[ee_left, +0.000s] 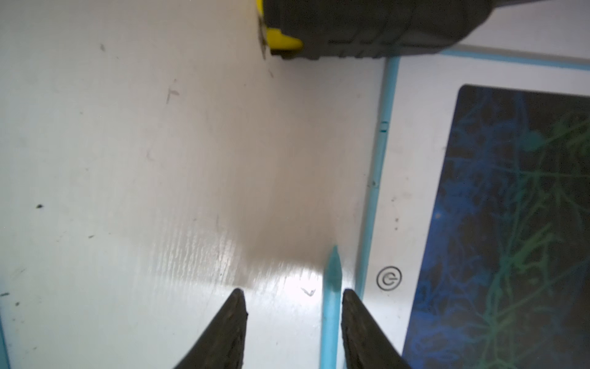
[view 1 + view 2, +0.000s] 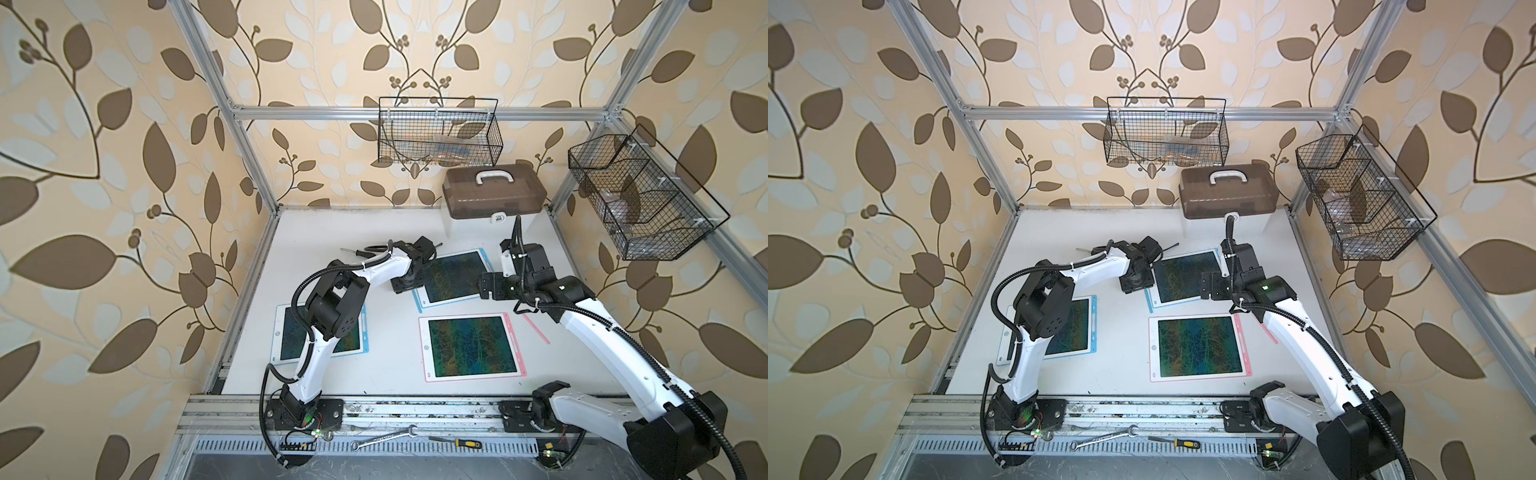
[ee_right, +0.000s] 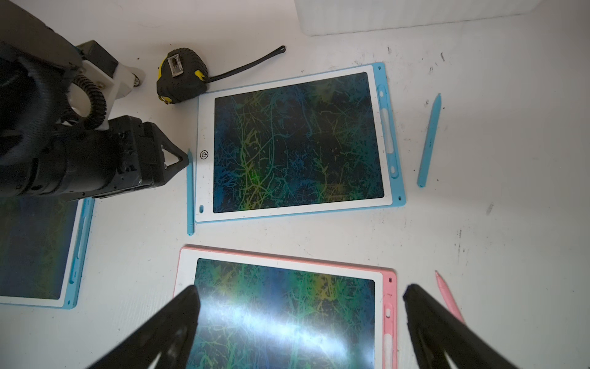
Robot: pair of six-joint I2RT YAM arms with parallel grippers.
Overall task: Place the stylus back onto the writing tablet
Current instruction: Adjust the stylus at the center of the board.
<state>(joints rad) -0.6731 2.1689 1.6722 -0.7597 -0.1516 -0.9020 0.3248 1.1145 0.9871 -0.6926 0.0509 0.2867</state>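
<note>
A blue stylus (image 1: 329, 319) lies on the table along the left edge of a blue-framed writing tablet (image 1: 415, 159), tip towards the tape measure. My left gripper (image 1: 293, 298) is down at the table, open. The stylus sits between its jaws, close against one finger (image 1: 354, 319), with a wide gap to the other. In the right wrist view this stylus (image 3: 190, 195) runs beside the tablet (image 3: 297, 143). My right gripper (image 3: 300, 297) hangs open and empty above a pink-framed tablet (image 3: 284, 303). A second blue stylus (image 3: 429, 140) and a pink stylus (image 3: 447, 297) lie loose on the table.
A black and yellow tape measure (image 3: 178, 76) sits by the blue tablet's corner. A third tablet (image 2: 357, 345) lies under the left arm. A brown-lidded box (image 2: 492, 191) stands at the back. Wire baskets (image 2: 440, 133) hang on the frame.
</note>
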